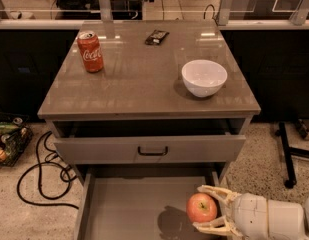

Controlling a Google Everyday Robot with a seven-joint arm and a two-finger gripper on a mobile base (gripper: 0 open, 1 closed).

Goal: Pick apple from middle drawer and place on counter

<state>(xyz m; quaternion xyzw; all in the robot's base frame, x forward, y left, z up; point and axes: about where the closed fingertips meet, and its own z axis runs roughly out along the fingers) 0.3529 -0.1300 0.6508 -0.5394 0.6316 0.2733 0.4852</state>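
The red apple (202, 207) with a short stem sits between the two pale fingers of my gripper (206, 209), at the lower right of the camera view. The gripper is shut on it and holds it above the right side of the open middle drawer (129, 209), whose bare grey floor shows the apple's shadow. The white arm body reaches in from the right edge. The glossy grey-brown counter (144, 79) lies above and behind, well apart from the gripper.
On the counter stand a red soda can (90, 51) at back left, a white bowl (204, 77) at right and a small dark packet (156, 36) at the back. The top drawer front (149, 149) with a black handle juts out. Cables (39, 174) lie left.
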